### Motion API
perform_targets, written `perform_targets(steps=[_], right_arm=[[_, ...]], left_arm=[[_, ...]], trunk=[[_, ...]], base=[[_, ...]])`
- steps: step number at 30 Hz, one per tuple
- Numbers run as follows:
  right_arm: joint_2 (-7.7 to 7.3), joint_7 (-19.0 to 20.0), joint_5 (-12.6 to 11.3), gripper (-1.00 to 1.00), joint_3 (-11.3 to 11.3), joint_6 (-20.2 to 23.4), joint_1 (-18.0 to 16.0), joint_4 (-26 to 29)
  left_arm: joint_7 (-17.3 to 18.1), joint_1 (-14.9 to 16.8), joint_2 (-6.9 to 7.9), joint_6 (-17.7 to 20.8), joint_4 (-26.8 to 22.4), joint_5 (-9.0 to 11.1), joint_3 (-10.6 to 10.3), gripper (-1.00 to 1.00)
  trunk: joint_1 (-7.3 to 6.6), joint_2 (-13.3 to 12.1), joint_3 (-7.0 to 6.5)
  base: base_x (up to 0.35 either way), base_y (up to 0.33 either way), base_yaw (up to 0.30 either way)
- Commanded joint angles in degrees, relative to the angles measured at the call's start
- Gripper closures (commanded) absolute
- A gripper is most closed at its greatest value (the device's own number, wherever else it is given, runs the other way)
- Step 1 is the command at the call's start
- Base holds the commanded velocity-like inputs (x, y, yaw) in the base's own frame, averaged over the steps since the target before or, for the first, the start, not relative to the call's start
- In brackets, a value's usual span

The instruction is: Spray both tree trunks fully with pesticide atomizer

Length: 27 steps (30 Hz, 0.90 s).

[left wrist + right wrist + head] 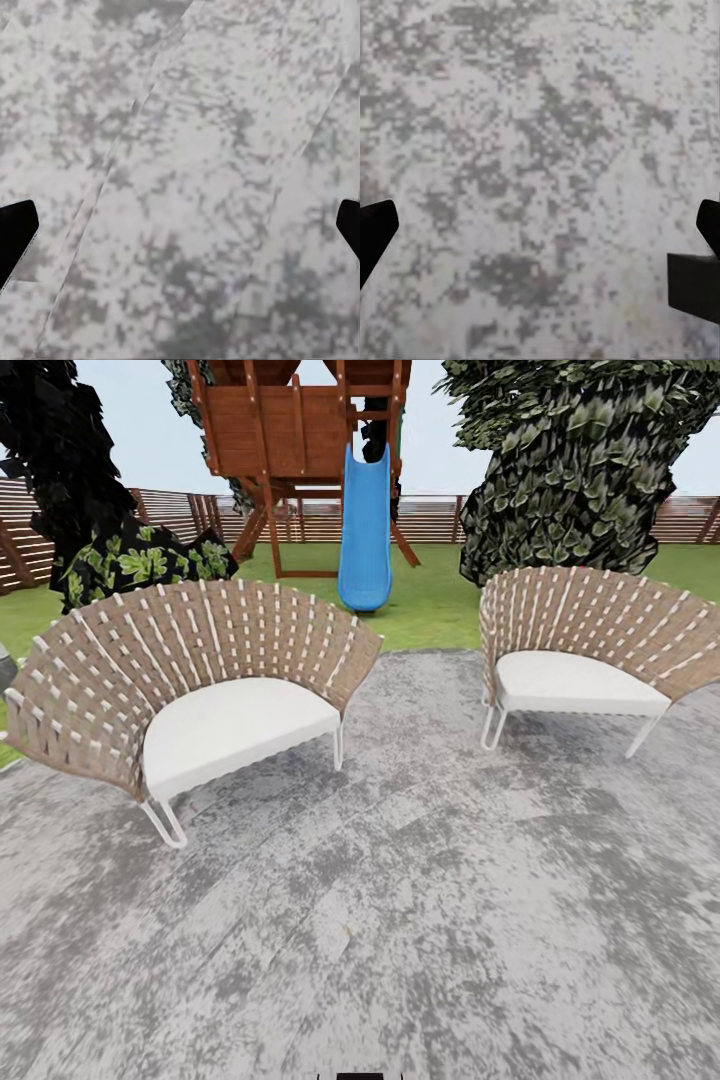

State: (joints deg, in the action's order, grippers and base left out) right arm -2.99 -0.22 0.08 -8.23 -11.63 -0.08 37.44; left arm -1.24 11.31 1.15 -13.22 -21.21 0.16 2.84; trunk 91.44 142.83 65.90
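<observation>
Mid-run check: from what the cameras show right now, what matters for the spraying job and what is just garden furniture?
For the job:
- lawn
- fence
- left gripper, open over the paving
- right gripper, open over the paving

Just lying about:
- near chair
- far chair
- blue slide
- wooden play tower
- grey paving

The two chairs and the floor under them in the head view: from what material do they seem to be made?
The chairs look like tan and white straps woven over thin white metal legs, with matte white cushions that seem to be fabric. The floor looks like mottled grey stone or concrete slabs, with faint seams and a matte finish.
</observation>
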Motion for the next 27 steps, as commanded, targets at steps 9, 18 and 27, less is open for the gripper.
perform_targets(steps=[9, 18, 27], right_arm=[[-0.01, 0.0, 0.0, -1.00, 0.0, -0.1, 0.0, -0.1], [0.01, 0.0, 0.0, -1.00, 0.0, -0.1, 0.0, -0.1], [0.01, 0.0, 0.0, -1.00, 0.0, -0.1, 0.0, -0.1]], left_arm=[[-0.1, 0.0, -0.03, -0.2, 0.1, 0.0, 0.0, -1.00], [-0.1, 0.0, -0.01, -0.2, 0.1, 0.0, 0.0, -1.00], [-0.1, 0.0, -0.01, -0.2, 0.0, 0.0, 0.0, -1.00]], trunk=[[0.01, 0.0, 0.04], [0.01, 0.0, 0.04], [0.01, 0.0, 0.04]], base=[[0.267, -0.099, 0.000], [0.056, -0.017, 0.000], [0.227, -0.001, 0.000]])
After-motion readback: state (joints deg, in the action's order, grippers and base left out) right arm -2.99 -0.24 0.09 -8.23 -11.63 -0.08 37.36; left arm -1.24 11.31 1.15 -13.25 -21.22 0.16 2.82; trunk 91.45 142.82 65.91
